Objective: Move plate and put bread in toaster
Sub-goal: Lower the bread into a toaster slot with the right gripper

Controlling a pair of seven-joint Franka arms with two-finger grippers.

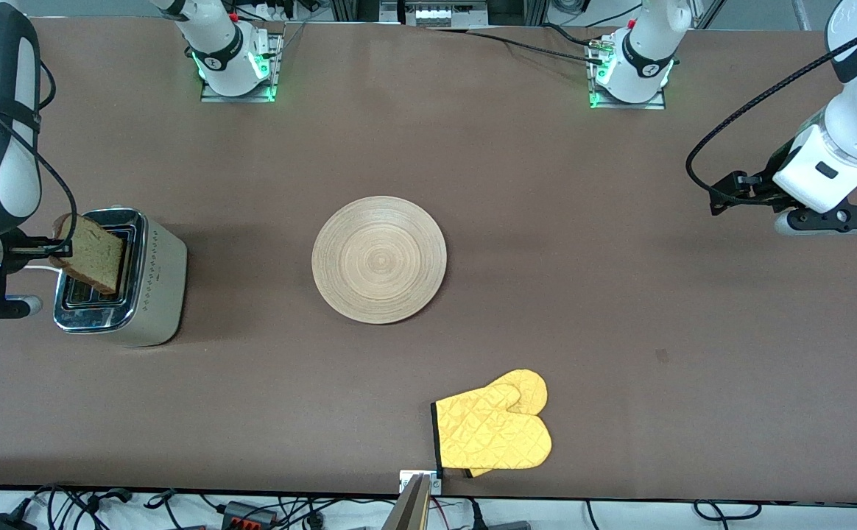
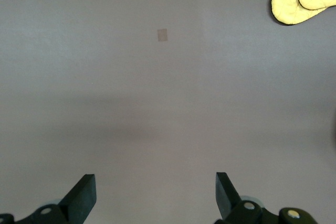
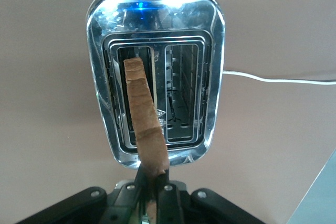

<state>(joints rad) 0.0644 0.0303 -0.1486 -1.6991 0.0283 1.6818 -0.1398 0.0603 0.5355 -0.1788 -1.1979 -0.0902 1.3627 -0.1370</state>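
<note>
One bread slice [image 1: 93, 254] clamped above toaster [image 1: 152, 283], plate [image 1: 378, 259] mid-table

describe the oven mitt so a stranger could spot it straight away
Start from the round light-tan wooden plate mid-table. Nearer the front camera, at the table's edge, lies the yellow quilted oven mitt. It is the only soft, bright yellow thing, with black trim at its cuff.
</note>
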